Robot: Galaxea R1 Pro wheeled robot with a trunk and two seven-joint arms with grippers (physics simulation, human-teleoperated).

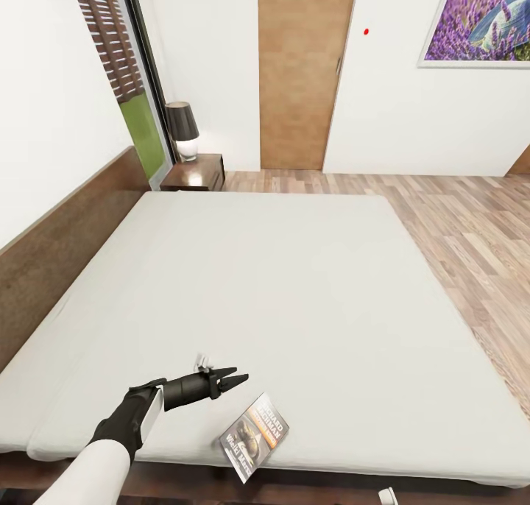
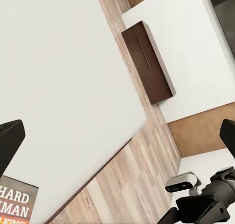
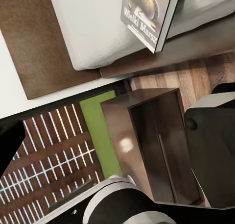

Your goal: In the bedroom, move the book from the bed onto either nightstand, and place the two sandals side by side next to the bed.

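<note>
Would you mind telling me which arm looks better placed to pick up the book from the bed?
Left, probably. The left hand hovers open over the bed, just beside the book at the mattress's near edge.

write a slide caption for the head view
Left tool open over the bed, beside the book overhanging its near edge; lamp on far nightstand.

A home bedroom: a large bed (image 1: 280,284) with headboard (image 1: 59,247), a nightstand (image 1: 197,175) bearing a lamp (image 1: 182,128), wood-plank floor (image 1: 471,247), framed picture (image 1: 482,19).
</note>
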